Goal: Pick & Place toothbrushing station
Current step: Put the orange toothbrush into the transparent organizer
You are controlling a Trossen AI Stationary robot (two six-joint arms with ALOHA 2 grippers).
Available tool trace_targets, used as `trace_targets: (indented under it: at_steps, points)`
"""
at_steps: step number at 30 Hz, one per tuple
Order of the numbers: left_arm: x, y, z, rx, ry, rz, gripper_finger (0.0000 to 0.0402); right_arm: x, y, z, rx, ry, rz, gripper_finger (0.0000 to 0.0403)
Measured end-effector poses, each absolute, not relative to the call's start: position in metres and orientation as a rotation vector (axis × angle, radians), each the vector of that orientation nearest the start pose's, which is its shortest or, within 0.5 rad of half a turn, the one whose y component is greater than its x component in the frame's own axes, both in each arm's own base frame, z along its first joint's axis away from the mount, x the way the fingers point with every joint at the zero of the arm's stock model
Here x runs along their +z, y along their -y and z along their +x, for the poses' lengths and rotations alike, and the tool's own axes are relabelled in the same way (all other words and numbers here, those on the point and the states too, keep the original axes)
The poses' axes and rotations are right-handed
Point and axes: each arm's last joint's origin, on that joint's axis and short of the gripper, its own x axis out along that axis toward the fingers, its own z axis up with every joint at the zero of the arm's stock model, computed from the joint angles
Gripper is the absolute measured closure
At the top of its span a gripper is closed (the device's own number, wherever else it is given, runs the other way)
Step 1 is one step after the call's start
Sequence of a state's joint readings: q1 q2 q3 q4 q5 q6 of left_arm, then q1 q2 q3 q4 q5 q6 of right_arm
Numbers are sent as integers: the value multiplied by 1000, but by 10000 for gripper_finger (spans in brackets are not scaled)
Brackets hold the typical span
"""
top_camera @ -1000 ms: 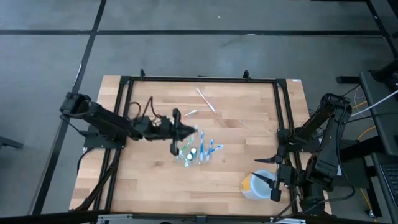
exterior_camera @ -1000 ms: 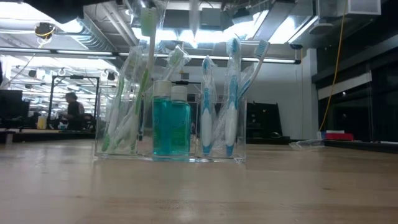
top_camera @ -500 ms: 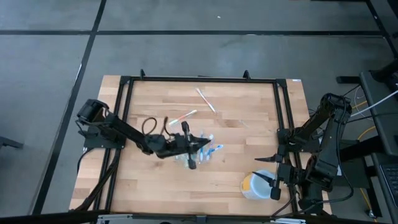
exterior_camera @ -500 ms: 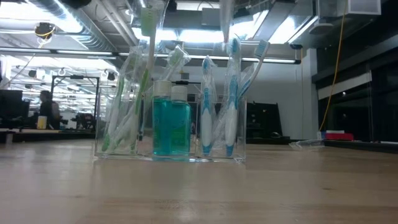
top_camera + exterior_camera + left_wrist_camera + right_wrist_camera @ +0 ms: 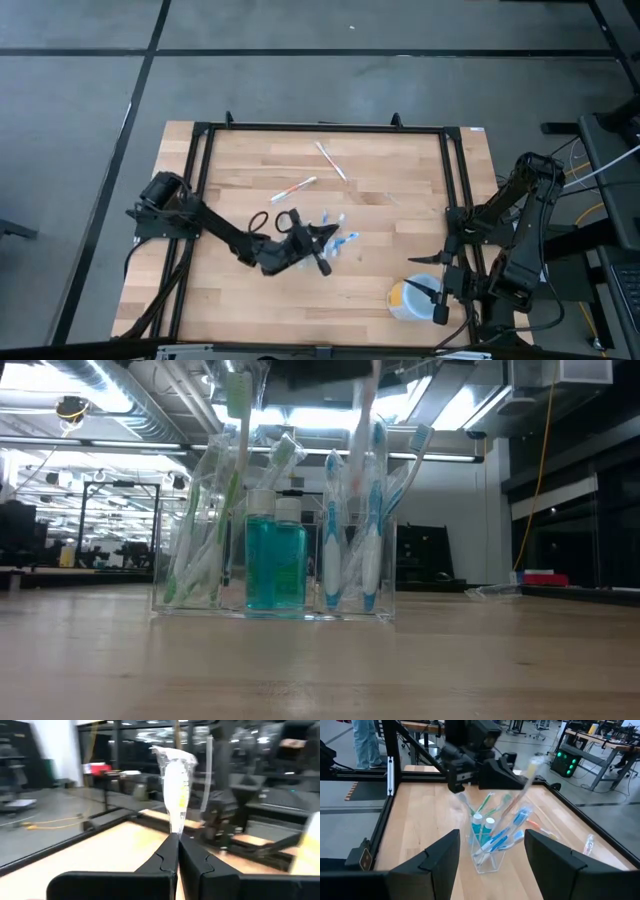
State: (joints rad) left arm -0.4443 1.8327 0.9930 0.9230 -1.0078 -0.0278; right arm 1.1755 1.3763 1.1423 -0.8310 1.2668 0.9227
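The toothbrushing station (image 5: 275,570), a clear rectangular holder, stands on the table's middle (image 5: 325,245) with green and blue toothbrushes and two teal bottles upright in it. My left gripper (image 5: 322,238) hovers over it, shut on a plastic-wrapped toothbrush (image 5: 522,785). That toothbrush slants down toward the blue brushes in the station (image 5: 490,840); whether its lower end is inside, I cannot tell. My right gripper (image 5: 432,285) waits open at the near right, beside a round white and yellow container (image 5: 405,298). My left gripper pinches the wrapped toothbrush between its two fingertips (image 5: 175,837), the fingers roughly level and lying across the brush. The wrapped part (image 5: 175,785) stands up above the fingers. The brush is clear of the table, steeply tilted over the station; the fingers hide its lower stretch.
Two loose toothbrushes lie on the far half of the table (image 5: 293,188) (image 5: 330,160). A black metal frame (image 5: 320,127) runs round the tabletop. The near left of the wood (image 5: 230,300) is bare.
My left gripper has swung toward the table's near edge and right, from the station's far left side to over it, and sunk a little, staying shut on the wrapped toothbrush. The brush has come over the station's blue-brush end and lowered.
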Motion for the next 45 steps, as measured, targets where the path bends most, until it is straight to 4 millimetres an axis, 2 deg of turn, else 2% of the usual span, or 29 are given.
trace_targets:
  at_steps: [4,7,11,19,24,36,40,45]
  points:
    - [229,159,351,647,68,-43,400,296,-228,125,-228,-278,-80,179]
    - [227,167,347,668,42,-3,400,296,-228,125,-229,-278,-84,179]
    - [222,166,349,666,32,-39,400,296,-228,125,-231,-275,-88,179]
    - [194,156,363,662,4,-76,400,296,-228,125,-233,-273,-89,179]
    - [184,149,368,636,-33,-108,400,296,-228,125,-229,-279,-87,179]
    - [179,158,363,619,-83,-44,399,296,-228,125,-219,-297,-60,179]
    - [184,164,358,613,-95,11,369,296,-228,125,-218,-298,-57,179]
    - [198,165,353,606,-77,-9,294,296,-228,125,-218,-298,-57,179]
